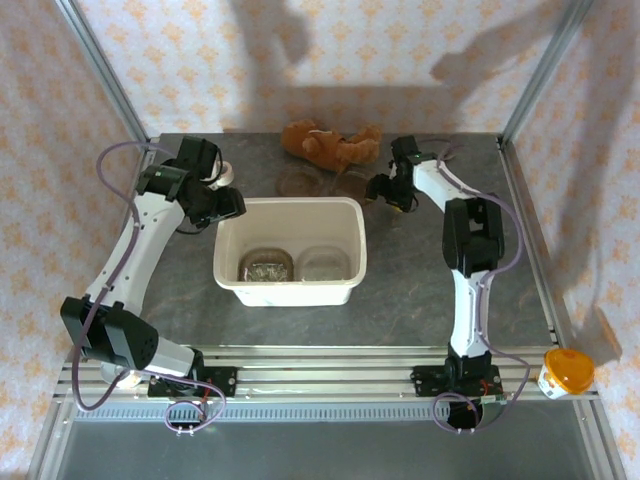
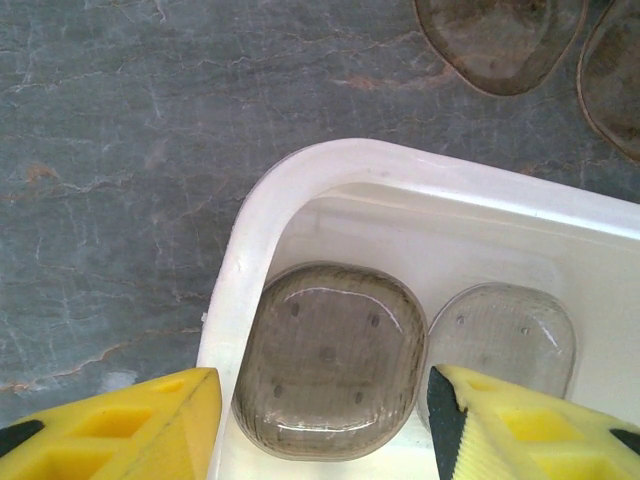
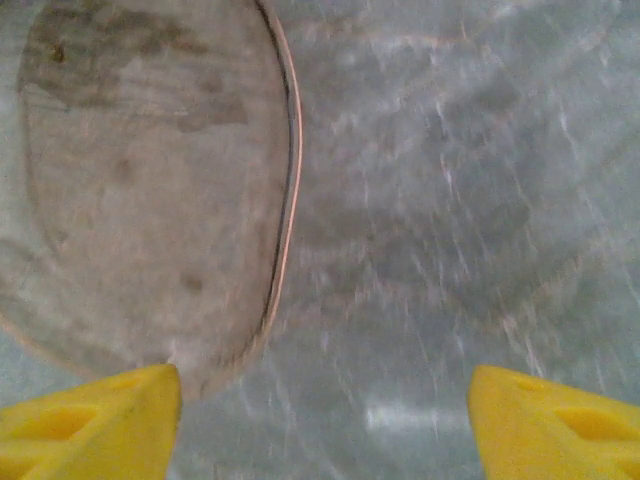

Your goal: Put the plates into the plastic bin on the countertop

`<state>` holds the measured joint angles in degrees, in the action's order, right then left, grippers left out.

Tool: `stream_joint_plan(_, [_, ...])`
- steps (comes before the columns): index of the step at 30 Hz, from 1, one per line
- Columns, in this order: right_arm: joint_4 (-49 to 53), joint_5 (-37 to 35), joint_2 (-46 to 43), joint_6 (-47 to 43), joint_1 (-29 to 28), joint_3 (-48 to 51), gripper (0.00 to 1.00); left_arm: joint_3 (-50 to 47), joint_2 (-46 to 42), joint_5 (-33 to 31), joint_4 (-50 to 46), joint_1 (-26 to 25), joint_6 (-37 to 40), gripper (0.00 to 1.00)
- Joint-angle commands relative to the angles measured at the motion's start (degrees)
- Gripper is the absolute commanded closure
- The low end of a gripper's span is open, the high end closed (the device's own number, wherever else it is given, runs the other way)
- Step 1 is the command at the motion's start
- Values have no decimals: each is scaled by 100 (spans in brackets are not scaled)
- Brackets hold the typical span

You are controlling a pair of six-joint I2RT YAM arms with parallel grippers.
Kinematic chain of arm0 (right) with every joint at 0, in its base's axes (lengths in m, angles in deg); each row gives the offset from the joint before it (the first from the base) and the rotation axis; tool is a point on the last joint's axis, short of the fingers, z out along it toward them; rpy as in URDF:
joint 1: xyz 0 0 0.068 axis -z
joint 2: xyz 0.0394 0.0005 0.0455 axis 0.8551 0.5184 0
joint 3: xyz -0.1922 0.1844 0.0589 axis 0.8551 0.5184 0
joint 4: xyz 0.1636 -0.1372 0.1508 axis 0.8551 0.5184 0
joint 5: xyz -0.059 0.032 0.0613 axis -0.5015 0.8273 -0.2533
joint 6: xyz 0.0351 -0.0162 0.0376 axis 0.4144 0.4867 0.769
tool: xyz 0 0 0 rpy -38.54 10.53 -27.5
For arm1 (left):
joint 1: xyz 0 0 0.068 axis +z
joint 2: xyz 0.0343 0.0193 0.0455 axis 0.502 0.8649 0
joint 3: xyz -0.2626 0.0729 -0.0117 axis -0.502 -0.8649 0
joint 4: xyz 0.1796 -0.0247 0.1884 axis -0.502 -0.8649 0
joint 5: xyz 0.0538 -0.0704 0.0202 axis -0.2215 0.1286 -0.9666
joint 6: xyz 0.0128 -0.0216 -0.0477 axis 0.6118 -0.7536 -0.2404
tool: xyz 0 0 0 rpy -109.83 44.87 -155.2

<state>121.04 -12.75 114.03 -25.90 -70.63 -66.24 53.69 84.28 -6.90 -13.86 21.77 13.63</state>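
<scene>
Dark grey stone countertop point(image 1: 420, 300), wallpaper backdrop, rails around. Yellow-lidded cup point(image 1: 567, 372) sits at the near-right corner. White bin point(image 1: 290, 292) sits mid-table with two plates flat inside, side by side: darker plate point(image 2: 330, 360) on the left, clearer plate point(image 2: 500, 335) on the right. Left gripper point(image 2: 320, 420) is above the bin's far-left corner, jaws spread, empty. Right gripper point(image 3: 325, 400) is low over the table past the bin's far-right corner, jaws spread, nothing pinched; a plate rim is just beside one finger point(image 3: 90, 420). Loose plates point(image 1: 300, 181) lie behind the bin. Tape roll point(image 1: 226, 173) is far-left and teddy bear point(image 1: 330, 143) is at the far edge.
</scene>
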Motion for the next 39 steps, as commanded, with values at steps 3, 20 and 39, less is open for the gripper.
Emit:
stream_joint_plan(3, [62,-37,765,283,-51,-931,33,-178,-497,79,304,2,-255,41])
stream_joint_plan(20, [232,354,1679,338,-129,-2015,51,50,-235,224,530,-135,-645,41])
stream_joint_plan(39, [321,420,1406,105,-136,-1767,76,306,141,56,523,-460,-851,41])
